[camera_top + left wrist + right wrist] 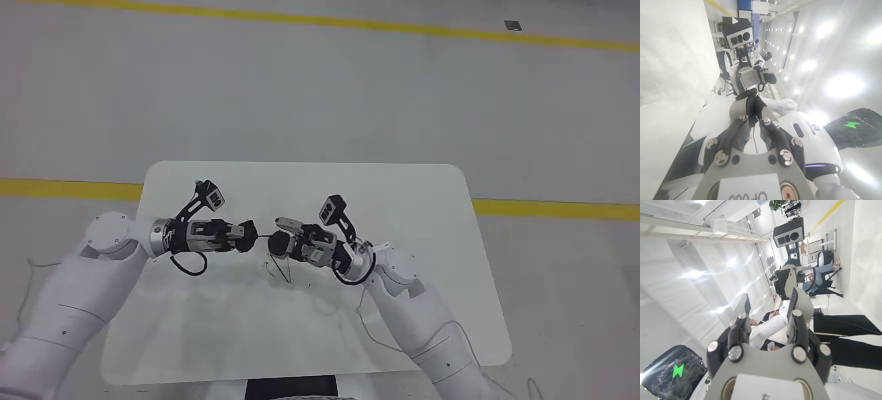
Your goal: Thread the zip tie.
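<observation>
Where: zip tie (263, 238) aloft over the white worktop (420, 200), between the two grippers.
Left gripper (753, 100): pressed together, apparently pinching the tie's end.
Right gripper (770, 292): spread, just beside it.
Handling: likely light, springy and slick; best gripped near the tip.
Room: grey floor (300, 100), yellow lines (300, 20).

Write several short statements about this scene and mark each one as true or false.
1. The right pincer is open. True.
2. The left pincer is open too. False: it is shut on the zip tie.
3. The two pincers face each other above the white table. True.
4. The pincers are at opposite ends of the table. False: they are close together near its middle.
</observation>
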You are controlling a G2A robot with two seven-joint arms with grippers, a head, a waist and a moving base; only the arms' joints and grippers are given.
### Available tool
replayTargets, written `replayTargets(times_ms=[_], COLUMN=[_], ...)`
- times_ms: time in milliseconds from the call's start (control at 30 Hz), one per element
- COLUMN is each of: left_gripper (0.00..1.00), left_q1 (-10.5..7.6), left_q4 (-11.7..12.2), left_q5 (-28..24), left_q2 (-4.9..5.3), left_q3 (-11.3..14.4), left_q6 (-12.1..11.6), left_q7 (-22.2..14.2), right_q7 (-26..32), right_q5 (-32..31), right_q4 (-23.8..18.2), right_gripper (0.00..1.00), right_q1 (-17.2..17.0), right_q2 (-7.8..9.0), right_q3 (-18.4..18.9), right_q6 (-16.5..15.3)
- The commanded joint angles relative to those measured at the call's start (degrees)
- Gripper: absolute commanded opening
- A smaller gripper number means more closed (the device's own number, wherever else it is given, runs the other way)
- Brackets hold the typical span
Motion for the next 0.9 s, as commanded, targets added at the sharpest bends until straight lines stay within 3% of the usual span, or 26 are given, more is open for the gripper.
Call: replayTargets(times_ms=[0, 200, 600, 867], left_gripper=[0.0, 0.0, 0.0, 0.0], left_q1=[0.0, 0.0, 0.0, 0.0], left_q4=[0.0, 0.0, 0.0, 0.0], left_q5=[0.0, 0.0, 0.0, 0.0], left_q2=[0.0, 0.0, 0.0, 0.0], left_q3=[0.0, 0.0, 0.0, 0.0], left_q6=[0.0, 0.0, 0.0, 0.0], left_q7=[0.0, 0.0, 0.0, 0.0], right_q7=[0.06, 0.13, -0.21, -0.47], right_q5=[-0.09, -0.27, -0.58, -0.96], right_q4=[0.25, 0.86, 1.54, 1.49], right_gripper=[0.27, 0.26, 0.0, 0.0], right_q1=[0.13, 0.37, 0.68, 0.73], right_q2=[0.01, 0.03, 0.07, 0.18], right_q3=[-0.15, -0.64, -1.42, -1.58], right_q6=[-0.04, -0.18, -0.51, -0.52])
